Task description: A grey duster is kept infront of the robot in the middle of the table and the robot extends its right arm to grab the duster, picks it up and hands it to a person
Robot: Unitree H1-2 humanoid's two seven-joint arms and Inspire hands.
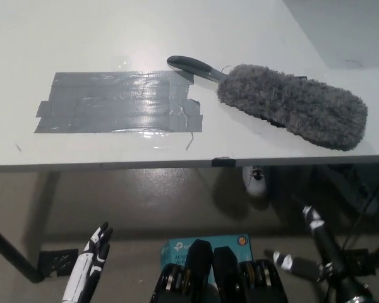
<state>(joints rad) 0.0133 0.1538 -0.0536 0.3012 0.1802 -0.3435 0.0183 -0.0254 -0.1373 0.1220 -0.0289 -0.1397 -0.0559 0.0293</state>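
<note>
— One duster (290,104) lies flat on the table (63,38), near its front edge toward the right corner, fluffy grey head to the right, dark handle (192,66) pointing left.

— What does the handle touch?

— Its tip sits at the upper right corner of a grey tape patch (117,101).

— And the hands?

— Both hang below the table's front edge, well apart from the duster. The white left hand (91,255) shows fingers straight, holding nothing. The black right hand (319,249) is too dim; its fingers cannot be told.

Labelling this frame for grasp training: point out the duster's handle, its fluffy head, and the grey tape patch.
duster handle (191,65), head view, dark curved grip.
fluffy head (294,104), head view, middle of fibres.
grey tape patch (117,101), head view, centre.
</note>
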